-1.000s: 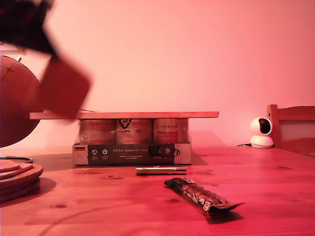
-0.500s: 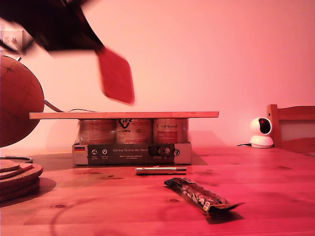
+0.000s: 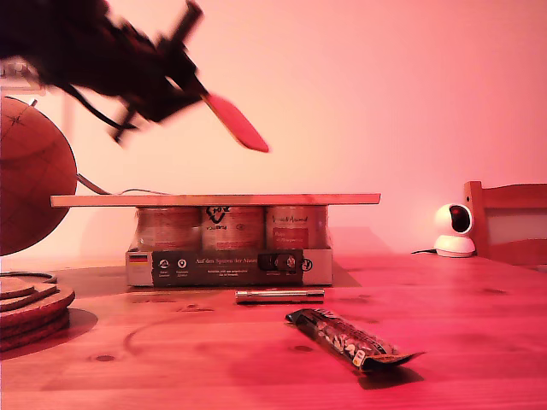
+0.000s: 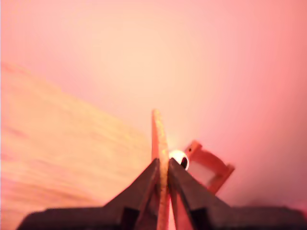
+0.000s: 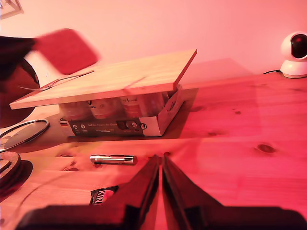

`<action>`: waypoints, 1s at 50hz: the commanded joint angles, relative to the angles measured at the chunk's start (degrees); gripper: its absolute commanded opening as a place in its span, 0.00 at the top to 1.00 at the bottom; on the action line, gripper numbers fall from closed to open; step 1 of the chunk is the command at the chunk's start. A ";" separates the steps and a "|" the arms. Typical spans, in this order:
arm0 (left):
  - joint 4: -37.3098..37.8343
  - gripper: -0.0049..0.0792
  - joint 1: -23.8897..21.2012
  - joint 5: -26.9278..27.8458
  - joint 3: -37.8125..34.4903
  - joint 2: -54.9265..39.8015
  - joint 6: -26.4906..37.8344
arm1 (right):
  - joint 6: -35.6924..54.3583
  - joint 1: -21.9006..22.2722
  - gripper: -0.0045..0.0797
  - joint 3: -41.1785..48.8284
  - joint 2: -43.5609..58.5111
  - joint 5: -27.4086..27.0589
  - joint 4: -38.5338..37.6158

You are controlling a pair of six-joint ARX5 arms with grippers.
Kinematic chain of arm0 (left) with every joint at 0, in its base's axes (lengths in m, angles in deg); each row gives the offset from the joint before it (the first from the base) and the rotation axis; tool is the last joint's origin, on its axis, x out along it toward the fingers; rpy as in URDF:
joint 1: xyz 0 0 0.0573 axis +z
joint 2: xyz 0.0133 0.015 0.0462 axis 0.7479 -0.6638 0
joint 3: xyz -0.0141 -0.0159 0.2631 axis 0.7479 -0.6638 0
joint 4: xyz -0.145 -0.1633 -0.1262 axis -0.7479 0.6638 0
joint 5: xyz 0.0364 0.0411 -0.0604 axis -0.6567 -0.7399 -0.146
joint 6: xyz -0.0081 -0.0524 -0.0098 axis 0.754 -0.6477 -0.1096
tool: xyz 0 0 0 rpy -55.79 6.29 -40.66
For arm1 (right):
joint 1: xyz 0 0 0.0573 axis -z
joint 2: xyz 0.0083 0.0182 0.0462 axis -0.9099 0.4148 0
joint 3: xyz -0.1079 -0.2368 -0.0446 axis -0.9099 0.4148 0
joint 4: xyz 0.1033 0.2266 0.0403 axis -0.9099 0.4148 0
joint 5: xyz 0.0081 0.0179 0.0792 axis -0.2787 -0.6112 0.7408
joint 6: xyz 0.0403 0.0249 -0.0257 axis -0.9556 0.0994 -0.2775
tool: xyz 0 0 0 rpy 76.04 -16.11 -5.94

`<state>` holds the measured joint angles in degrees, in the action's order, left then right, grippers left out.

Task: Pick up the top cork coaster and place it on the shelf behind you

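Carrying step: my first gripper (image 4: 162, 191) has its fingers pinched on the coaster (image 3: 237, 122), tilted in mid-air above the shelf (image 3: 214, 200); next, level, lower, release; my second gripper (image 5: 160, 165) closed, empty, over the counter (image 3: 444, 325)

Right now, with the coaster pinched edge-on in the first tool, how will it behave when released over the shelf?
Probably stiff: the coaster juts from my first tool without sagging. Likely light, being so thin. It hangs tilted above the shelf, so it may land edge-first and skid or roll.
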<state>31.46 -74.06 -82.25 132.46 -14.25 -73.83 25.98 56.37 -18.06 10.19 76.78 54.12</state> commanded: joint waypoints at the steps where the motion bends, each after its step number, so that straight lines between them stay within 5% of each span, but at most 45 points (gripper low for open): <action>1: -0.39 0.96 -0.02 -0.37 2.34 -4.07 -3.19 | -0.20 -0.24 0.96 -0.57 -0.37 -0.07 -0.42; 9: -1.81 0.96 -0.02 -1.51 8.68 -10.95 -12.46 | -0.20 -0.24 0.96 -0.57 -0.37 0.33 -0.39; 39: 4.42 0.95 0.13 -11.30 11.98 -15.67 -15.56 | -0.22 -0.24 0.96 -0.57 -0.37 0.48 -0.68; 50: 4.42 0.63 0.09 -11.30 12.04 -15.67 -15.56 | -0.22 -0.24 0.96 -0.57 -0.37 0.48 -0.68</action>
<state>36.09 -73.90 -93.42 144.37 -28.39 -89.50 25.98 56.37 -18.06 10.19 77.07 54.10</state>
